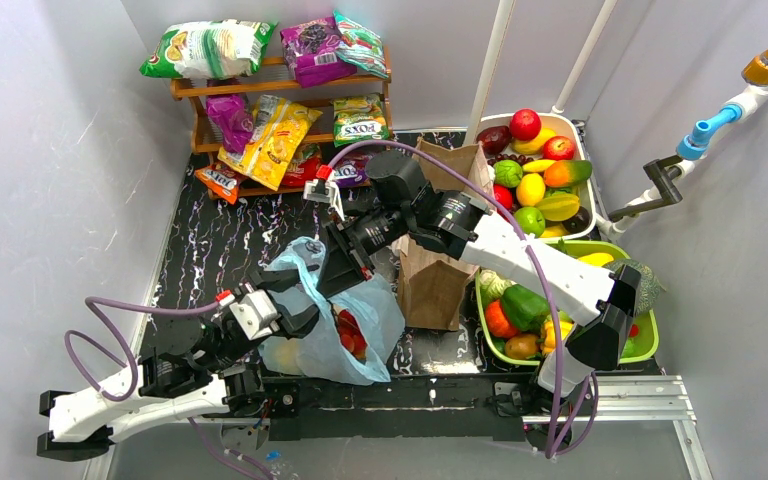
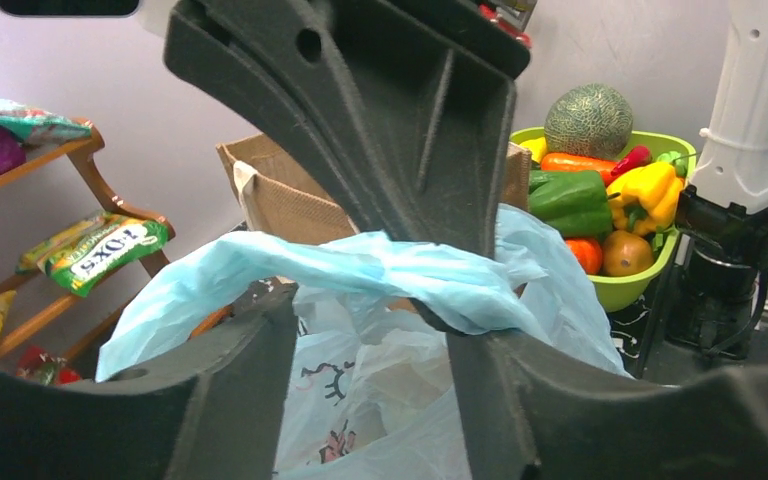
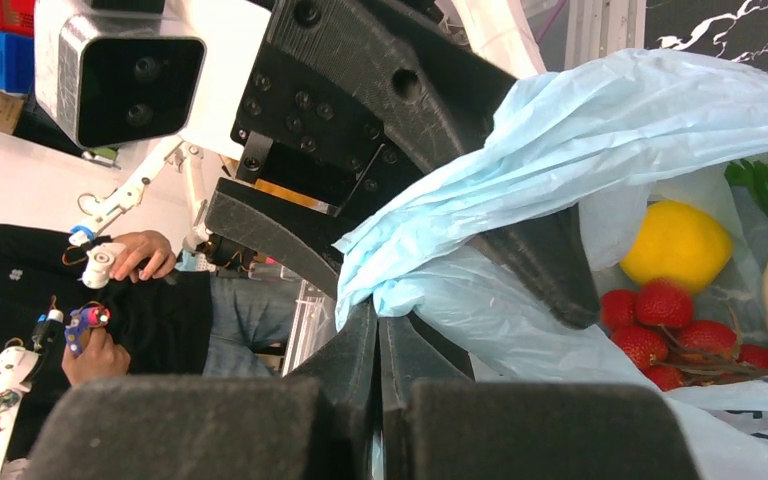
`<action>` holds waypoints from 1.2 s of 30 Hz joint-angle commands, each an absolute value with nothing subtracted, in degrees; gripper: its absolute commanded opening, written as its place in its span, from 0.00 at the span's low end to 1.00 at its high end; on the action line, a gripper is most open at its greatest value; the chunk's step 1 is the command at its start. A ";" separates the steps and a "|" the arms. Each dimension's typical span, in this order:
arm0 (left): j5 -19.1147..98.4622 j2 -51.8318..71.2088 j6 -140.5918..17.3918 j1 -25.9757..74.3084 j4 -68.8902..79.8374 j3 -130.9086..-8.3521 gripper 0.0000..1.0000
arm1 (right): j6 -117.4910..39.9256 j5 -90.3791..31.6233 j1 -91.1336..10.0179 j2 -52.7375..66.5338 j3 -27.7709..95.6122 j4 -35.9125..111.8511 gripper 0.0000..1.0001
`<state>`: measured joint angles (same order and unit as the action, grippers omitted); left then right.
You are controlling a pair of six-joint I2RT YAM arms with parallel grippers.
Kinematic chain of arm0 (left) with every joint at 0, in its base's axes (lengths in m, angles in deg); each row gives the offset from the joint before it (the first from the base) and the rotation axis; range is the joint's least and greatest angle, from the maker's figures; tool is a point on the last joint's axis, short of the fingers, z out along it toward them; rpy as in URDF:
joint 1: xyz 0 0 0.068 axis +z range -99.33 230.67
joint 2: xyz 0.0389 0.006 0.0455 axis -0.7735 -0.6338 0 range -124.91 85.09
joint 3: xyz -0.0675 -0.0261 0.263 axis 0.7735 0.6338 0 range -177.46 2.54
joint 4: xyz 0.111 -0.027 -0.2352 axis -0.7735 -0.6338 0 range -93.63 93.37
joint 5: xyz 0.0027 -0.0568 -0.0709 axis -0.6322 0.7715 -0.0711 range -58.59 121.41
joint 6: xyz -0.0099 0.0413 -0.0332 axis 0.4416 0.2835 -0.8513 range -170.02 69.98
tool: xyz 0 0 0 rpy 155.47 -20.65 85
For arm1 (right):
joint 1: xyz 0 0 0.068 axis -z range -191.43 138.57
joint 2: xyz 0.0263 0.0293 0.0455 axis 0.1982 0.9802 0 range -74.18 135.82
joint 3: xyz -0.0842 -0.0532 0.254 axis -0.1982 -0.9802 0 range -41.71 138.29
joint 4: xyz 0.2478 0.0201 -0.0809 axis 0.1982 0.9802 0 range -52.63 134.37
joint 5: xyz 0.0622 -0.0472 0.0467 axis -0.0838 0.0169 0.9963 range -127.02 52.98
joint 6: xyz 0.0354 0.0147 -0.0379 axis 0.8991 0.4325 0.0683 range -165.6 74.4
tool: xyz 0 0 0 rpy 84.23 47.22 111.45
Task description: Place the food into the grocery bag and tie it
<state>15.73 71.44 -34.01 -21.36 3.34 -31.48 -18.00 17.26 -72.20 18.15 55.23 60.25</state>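
Note:
The light-blue grocery bag (image 1: 380, 310) sits at the near middle of the table. Food shows inside it: red strawberries (image 3: 660, 310), a yellow lemon (image 3: 675, 243) and a pale piece at the right edge. My right gripper (image 1: 335, 272) reaches in from the right and is shut on a bunched bag handle (image 3: 430, 240), its fingertips (image 3: 365, 330) pressed together. My left gripper (image 1: 300, 318) is open at the bag's left side. In the left wrist view its jaws stand wide apart (image 2: 365, 320), with the handle strand (image 2: 360, 265) stretched across them under the right gripper's fingers (image 2: 400, 150).
A stiff brown paper bag (image 1: 435, 270) stands just to the right of the grocery bag. A green basin (image 1: 645, 345) of vegetables and a white basin (image 1: 572, 122) of fruit are on the right. A wooden shelf (image 1: 260, 90) with snack packets stands at the back left.

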 commanded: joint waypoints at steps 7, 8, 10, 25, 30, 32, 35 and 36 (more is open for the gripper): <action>15.13 70.23 -33.43 -21.42 8.66 -31.54 0.31 | -16.91 19.19 -73.13 17.65 54.40 57.24 0.01; 14.99 69.95 -33.35 -21.41 8.29 -31.80 0.24 | -16.91 19.18 -73.09 17.57 54.25 57.24 0.01; 14.53 69.05 -33.32 -21.40 7.07 -32.68 0.07 | -16.86 19.08 -73.17 17.43 54.05 57.43 0.01; 14.50 68.38 -36.56 -21.40 4.03 -33.84 0.00 | -18.08 16.00 -73.13 15.85 55.07 62.73 0.11; 14.79 67.48 -38.24 -21.38 2.13 -35.08 0.00 | -19.53 13.71 -73.13 14.34 54.82 65.02 0.37; 14.81 67.43 -38.87 -21.35 1.77 -35.28 0.00 | -20.91 12.08 -73.14 13.47 55.28 67.19 0.43; 13.33 67.13 -41.46 -21.40 2.55 -34.86 0.00 | -24.36 -3.06 -72.68 10.79 59.47 78.09 0.50; 13.16 66.88 -41.96 -21.37 2.15 -35.05 0.00 | -23.72 -5.03 -72.19 9.35 59.49 78.32 0.52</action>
